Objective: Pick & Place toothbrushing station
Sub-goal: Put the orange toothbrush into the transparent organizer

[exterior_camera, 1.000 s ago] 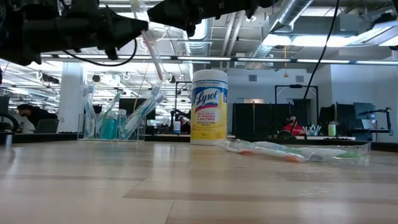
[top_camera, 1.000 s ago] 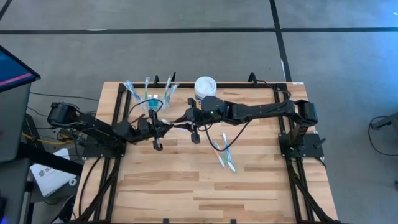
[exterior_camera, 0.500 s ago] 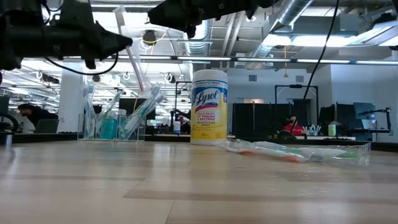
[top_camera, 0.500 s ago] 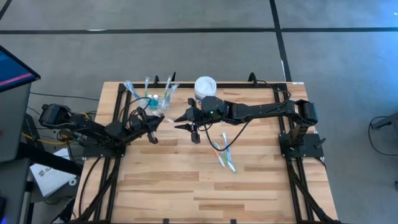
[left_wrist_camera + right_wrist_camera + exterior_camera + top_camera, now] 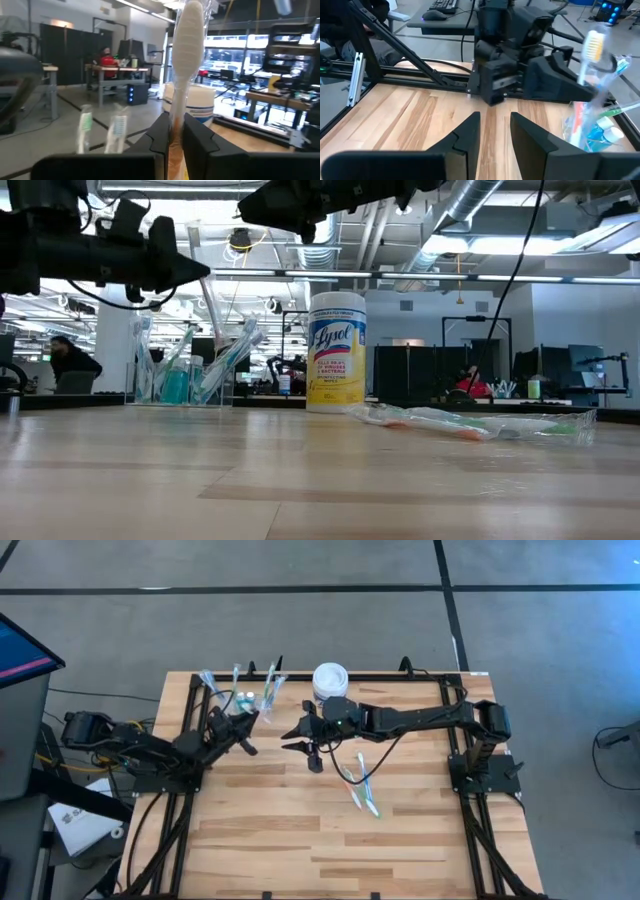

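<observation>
At the upper left of the high view the clear cup (image 5: pixel 240 700) already holds several toothbrushes and small teal bottles, so the station looks partly filled. Just in front of it, the left gripper (image 5: pixel 247 723) hovers pinched tight on a wrapped toothbrush (image 5: pixel 187 60), apparently ready to be put in. At centre the right gripper (image 5: pixel 298 734) hangs spread and empty. Right of centre, a few loose toothbrushes (image 5: pixel 360 785) lie on the table (image 5: pixel 300 840), not yet moved.

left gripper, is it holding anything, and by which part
The left gripper is shut on a wrapped toothbrush, gripping its upper handle, brush head pointing up. The right gripper holds nothing.
</observation>
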